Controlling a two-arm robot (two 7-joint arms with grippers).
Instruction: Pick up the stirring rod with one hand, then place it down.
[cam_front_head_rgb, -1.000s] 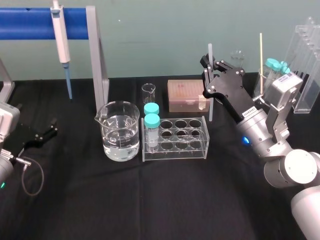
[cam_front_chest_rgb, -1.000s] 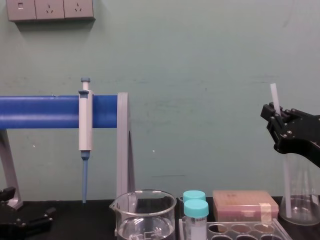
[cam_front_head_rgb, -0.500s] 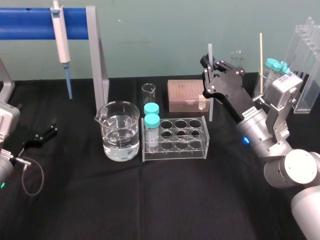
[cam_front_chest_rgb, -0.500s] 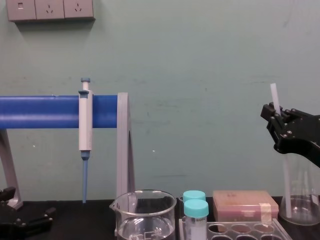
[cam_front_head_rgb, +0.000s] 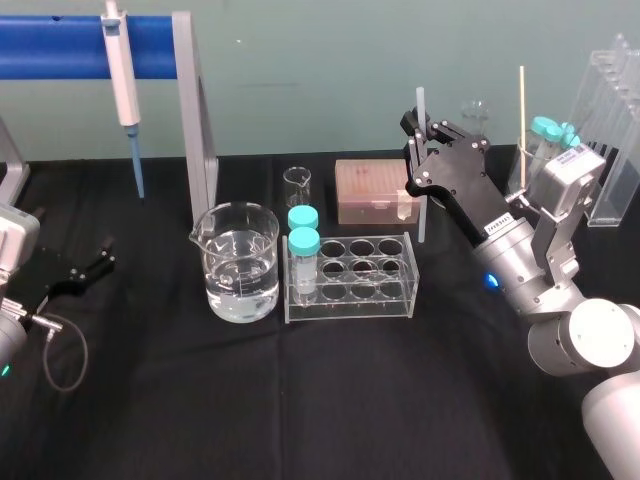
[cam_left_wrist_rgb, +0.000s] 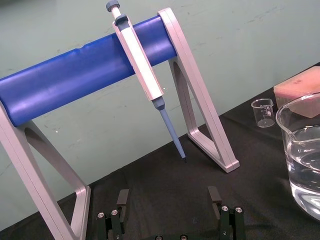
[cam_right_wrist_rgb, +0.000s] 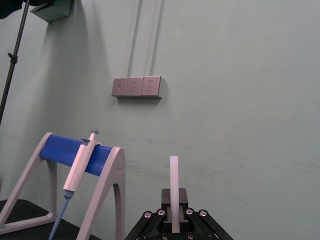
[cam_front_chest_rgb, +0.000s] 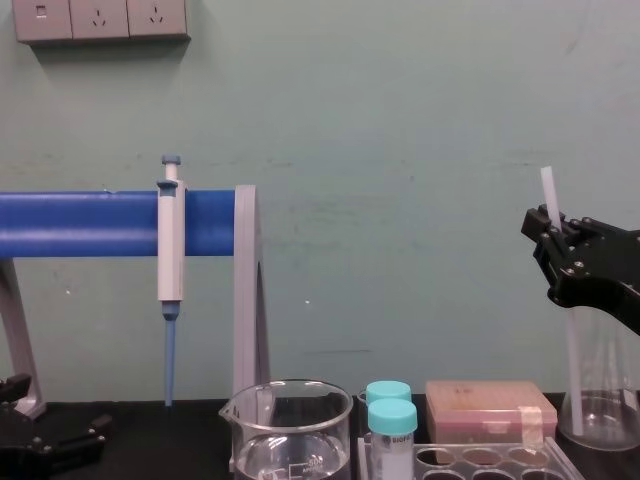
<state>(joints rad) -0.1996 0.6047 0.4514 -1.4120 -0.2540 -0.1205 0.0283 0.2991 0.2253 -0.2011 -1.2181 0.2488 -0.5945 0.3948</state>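
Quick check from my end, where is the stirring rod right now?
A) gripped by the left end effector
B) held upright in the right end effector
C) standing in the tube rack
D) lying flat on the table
B: the right end effector is shut on the stirring rod, holding it about upright beside the tip box. The left end effector sits open at the left.

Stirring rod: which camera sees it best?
The head view: the stirring rod stands upright in the right gripper, with both ends showing. The chest view shows it from the side, near the edge. The right wrist view shows its top end above the gripper.
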